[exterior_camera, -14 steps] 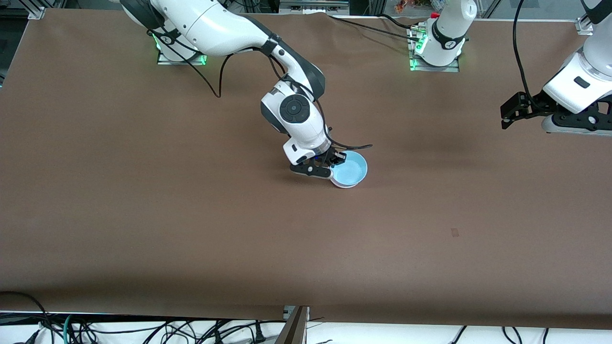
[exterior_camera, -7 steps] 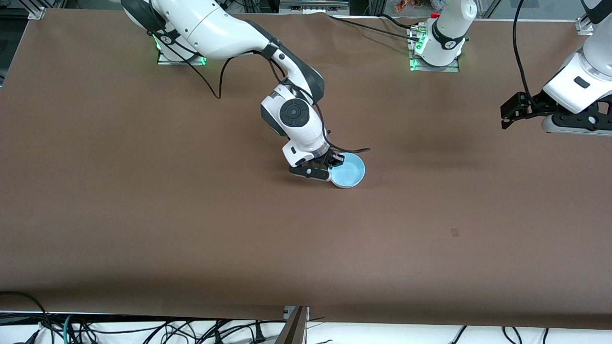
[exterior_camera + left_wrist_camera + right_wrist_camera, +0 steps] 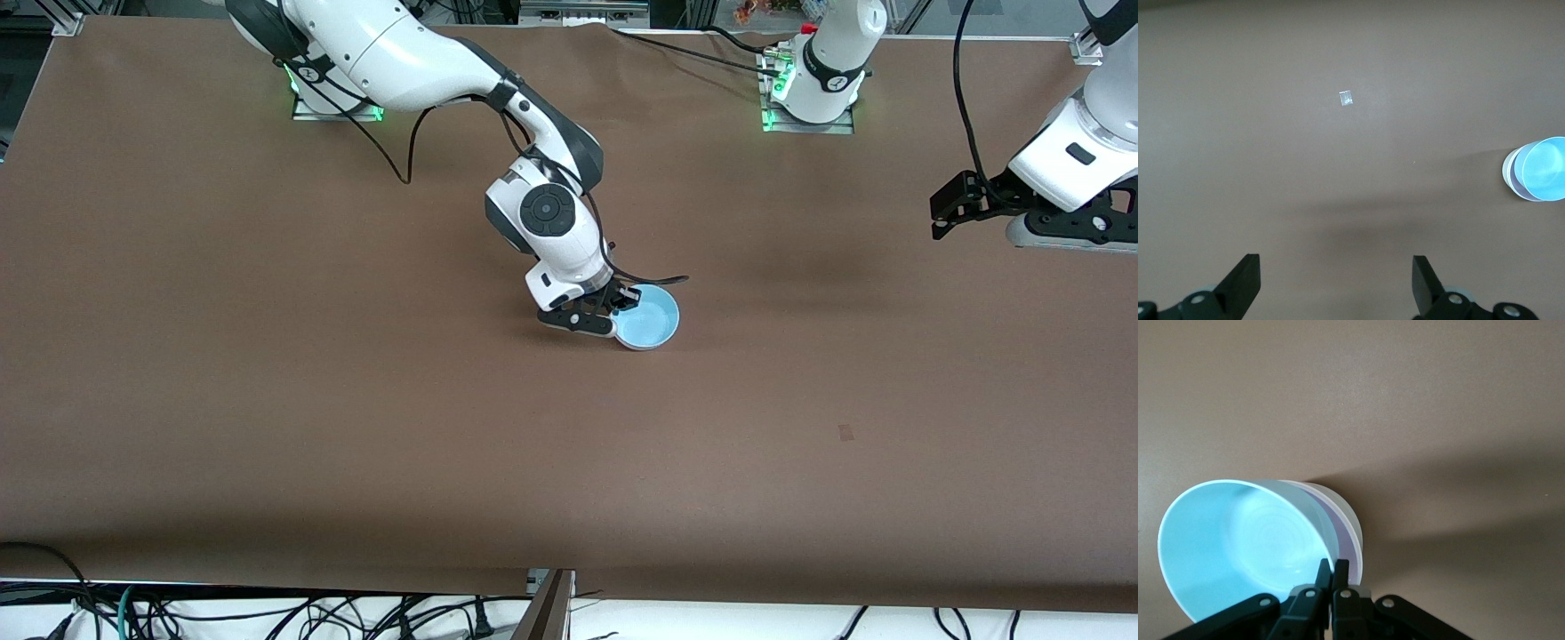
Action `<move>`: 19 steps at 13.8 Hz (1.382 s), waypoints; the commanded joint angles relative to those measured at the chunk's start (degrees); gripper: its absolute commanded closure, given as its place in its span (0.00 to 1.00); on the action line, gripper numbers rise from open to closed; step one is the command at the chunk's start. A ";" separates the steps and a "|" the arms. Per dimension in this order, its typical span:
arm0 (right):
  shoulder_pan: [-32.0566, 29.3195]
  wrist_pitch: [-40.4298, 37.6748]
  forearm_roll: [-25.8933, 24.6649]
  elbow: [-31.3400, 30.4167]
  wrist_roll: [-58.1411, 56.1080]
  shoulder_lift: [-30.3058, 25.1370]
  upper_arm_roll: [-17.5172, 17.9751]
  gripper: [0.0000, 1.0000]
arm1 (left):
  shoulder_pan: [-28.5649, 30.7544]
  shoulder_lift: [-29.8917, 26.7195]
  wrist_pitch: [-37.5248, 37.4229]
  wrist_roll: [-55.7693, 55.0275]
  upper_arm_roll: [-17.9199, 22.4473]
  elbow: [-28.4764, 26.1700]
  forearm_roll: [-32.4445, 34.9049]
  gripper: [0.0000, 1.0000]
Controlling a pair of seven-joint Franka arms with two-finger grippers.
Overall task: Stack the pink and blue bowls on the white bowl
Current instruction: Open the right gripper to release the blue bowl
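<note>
The light blue bowl [image 3: 648, 320] sits nested in the pink bowl [image 3: 1346, 543], which rests in the white bowl [image 3: 1346, 505], near the table's middle. My right gripper [image 3: 624, 303] is shut on the blue bowl's [image 3: 1238, 547] rim, one finger inside its wall and one outside, as the right wrist view [image 3: 1332, 565] shows. In the front view only a pale edge of the white bowl [image 3: 637, 345] shows under the blue one, and the pink bowl is hidden. My left gripper [image 3: 941, 216] waits open and empty [image 3: 1336, 280] above the left arm's end of the table. Its wrist view shows the stack [image 3: 1538, 170] farther off.
The brown table [image 3: 356, 427] carries a small tape mark [image 3: 845, 433], nearer to the front camera than the stack and toward the left arm's end. Cables hang below the table's front edge [image 3: 267, 613].
A second ago the blue bowl was slightly higher; my right gripper has lowered it into the stack and has been still for the last half second. The left arm has not moved.
</note>
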 commanded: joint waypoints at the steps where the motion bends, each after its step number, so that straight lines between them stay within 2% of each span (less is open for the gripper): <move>1: 0.35 -0.56 -0.24 1.70 0.90 1.01 0.11 1.00 | -0.21 -0.62 -0.53 0.58 0.11 -0.29 -0.17 0.00; 14: 0.35 -1.79 1.34 1.53 0.64 1.18 0.02 1.00 | -0.21 -0.62 -0.62 0.58 0.20 -0.29 -0.26 0.00; 15: 0.35 -1.70 1.25 1.53 0.72 1.36 0.11 0.71 | -0.21 -0.62 -0.71 0.58 0.11 -0.29 -0.35 0.00; 16: 0.61 -1.44 0.73 1.61 0.64 1.54 0.11 0.03 | -0.21 -0.62 -0.62 0.58 0.11 -0.29 -0.44 0.00; 19: 0.35 -2.92 1.25 1.88 0.64 1.19 0.20 0.00 | -0.21 -0.62 -0.62 0.58 0.20 -0.29 -0.44 0.00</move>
